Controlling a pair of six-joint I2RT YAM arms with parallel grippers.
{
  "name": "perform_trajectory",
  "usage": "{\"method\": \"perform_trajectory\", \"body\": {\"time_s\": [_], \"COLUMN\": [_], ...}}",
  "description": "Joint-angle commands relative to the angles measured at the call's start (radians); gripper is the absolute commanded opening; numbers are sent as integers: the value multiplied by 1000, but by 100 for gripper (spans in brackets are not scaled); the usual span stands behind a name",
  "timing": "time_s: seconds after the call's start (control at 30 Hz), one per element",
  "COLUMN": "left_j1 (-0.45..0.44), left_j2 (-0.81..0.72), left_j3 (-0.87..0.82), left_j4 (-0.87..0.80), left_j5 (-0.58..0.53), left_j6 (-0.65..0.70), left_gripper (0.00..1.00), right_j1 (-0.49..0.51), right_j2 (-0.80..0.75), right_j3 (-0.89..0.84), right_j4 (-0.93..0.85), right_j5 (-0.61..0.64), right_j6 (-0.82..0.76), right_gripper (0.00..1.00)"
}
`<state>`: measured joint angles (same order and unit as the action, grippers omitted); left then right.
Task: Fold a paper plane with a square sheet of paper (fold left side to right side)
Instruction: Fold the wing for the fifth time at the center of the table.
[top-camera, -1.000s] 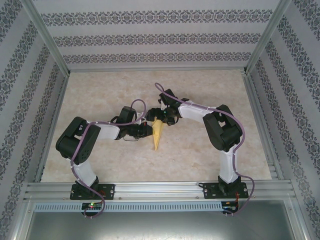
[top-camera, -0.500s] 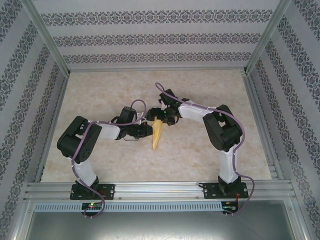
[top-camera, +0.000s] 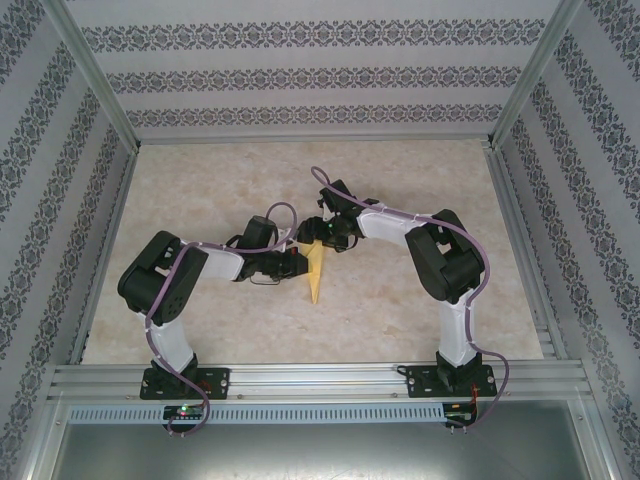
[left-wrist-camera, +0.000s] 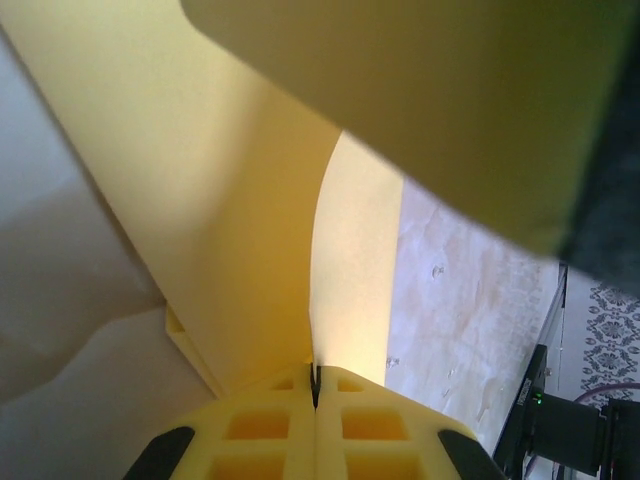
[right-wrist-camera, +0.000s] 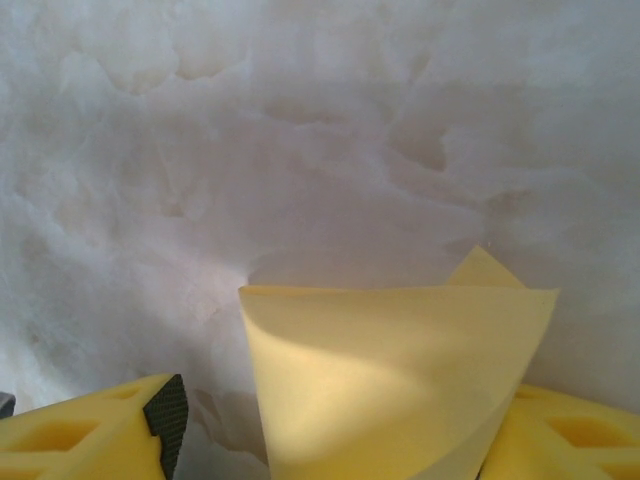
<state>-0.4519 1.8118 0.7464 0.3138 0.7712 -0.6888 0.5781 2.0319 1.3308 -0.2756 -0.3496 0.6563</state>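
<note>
Walls (top-camera: 320, 75) papered in grey floral bands close in the space, edged by a bare aluminium frame (top-camera: 320, 378). The floor (top-camera: 230, 180) is matte beige with cloudy marbling. The left arm (top-camera: 165, 285) and the right arm (top-camera: 445, 260), with white shells and black joints, bend inward and meet near the floor's middle.

Between them lies the paper plane (top-camera: 316, 270), thin plain yellow-orange paper folded into a narrow dart, its point toward the near edge and its wide end under the right gripper (top-camera: 322, 238).

The left gripper (top-camera: 298, 262) reaches it from the left. In the left wrist view, its ribbed yellow fingers (left-wrist-camera: 260, 430) are pressed together, and the paper's edge (left-wrist-camera: 250, 250) runs into the seam between them.

In the right wrist view, the right gripper's jaws stand apart. The paper (right-wrist-camera: 400, 380) rises as a curled sheet between them, and the black-padded left finger (right-wrist-camera: 80, 435) is clear of it.
</note>
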Motion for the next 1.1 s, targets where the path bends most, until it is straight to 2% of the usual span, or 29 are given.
{"method": "perform_trajectory", "body": {"time_s": [0.0,0.67,1.07], "left_j1": [-14,-27,-34], "left_j2": [6,-39,6], "left_j3": [-3,-47,-30], "left_j4": [2,1,13], "left_j5": [5,-18,-25], "left_j6": [-4,-19,-25], "left_gripper": [3,3,3], "right_j1": [5,0,-4], "right_j2": [20,24,15], "right_j3": [-31,-41,-55], "right_j4": [-26,-38,3], "right_j5": [-27,-18,-44], "right_j6": [11,3,21], "right_gripper": [69,67,68]}}
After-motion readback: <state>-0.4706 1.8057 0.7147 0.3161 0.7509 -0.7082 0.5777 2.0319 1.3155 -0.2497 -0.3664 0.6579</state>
